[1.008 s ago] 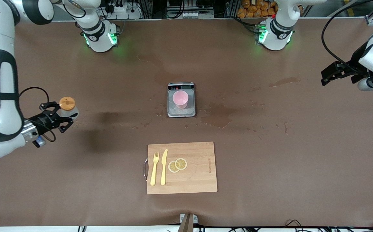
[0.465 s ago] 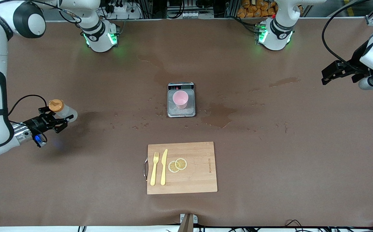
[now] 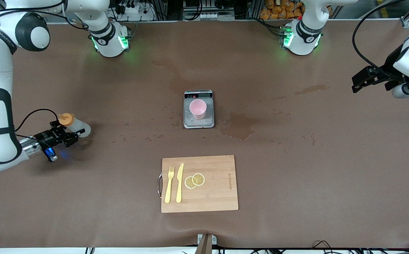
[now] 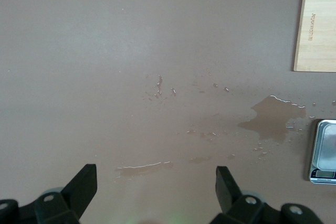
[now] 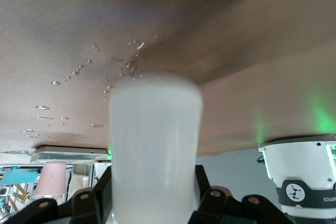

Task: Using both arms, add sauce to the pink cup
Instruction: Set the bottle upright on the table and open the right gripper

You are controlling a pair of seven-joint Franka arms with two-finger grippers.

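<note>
1. Right pincer [image 3: 65, 133] grasps the sauce [image 3: 73, 124] low over the tabletop [image 3: 296, 169] at the right arm's end; left pincer [image 3: 361, 80] waits released.
2. Scale [image 3: 198, 109] sits well apart from the right pincer.
3. Pink cup [image 3: 198, 108] stands on it.

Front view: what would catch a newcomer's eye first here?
The right gripper is shut on the sauce bottle, low at the right arm's end of the table. The pink cup stands on a scale at mid-table. The left gripper waits open above its own end.
</note>
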